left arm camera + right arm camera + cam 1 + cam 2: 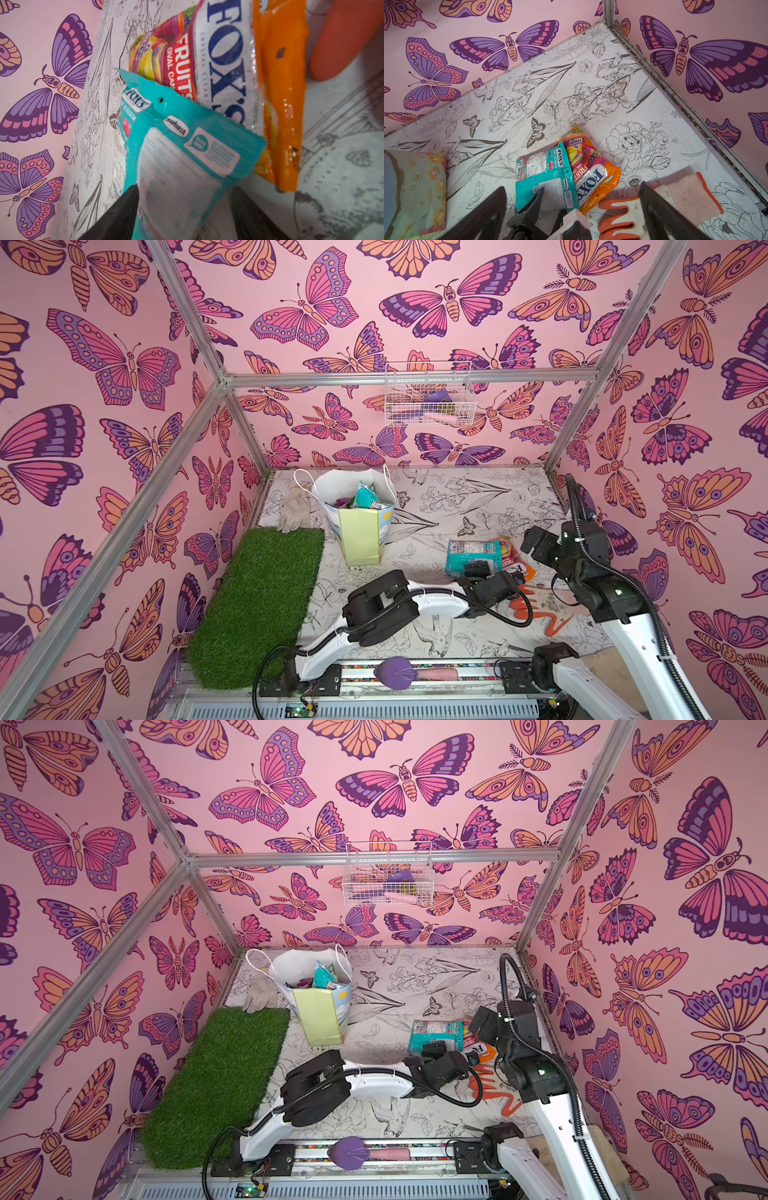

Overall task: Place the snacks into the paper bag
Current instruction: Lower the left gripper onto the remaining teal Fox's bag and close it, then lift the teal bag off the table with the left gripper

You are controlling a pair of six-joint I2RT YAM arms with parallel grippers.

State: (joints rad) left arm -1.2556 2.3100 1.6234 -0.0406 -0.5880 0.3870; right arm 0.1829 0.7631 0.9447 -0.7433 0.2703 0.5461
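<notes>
Grasp step, teal packet (pixel 471 553) up next: left gripper (pixel 477 568) sits at its near edge, jaws parted round it, not seen clamped. Right gripper (pixel 532 541) hovers just beside the orange Fox's bag (pixel 593 172), jaws wide, empty. Packet lies flat on the bench (pixel 436 506), right side, well apart from the paper bag (pixel 359 539). Its long axis looks to run left-right in both top views, hang-hole end lapping the Fox's bag. Next probably: pinch that edge, lift clear, carry to the bag mouth.

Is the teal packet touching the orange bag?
Touching. The right wrist view shows the teal packet lying over the orange bag's edge and covering part of its lettering, with no gap.
</notes>
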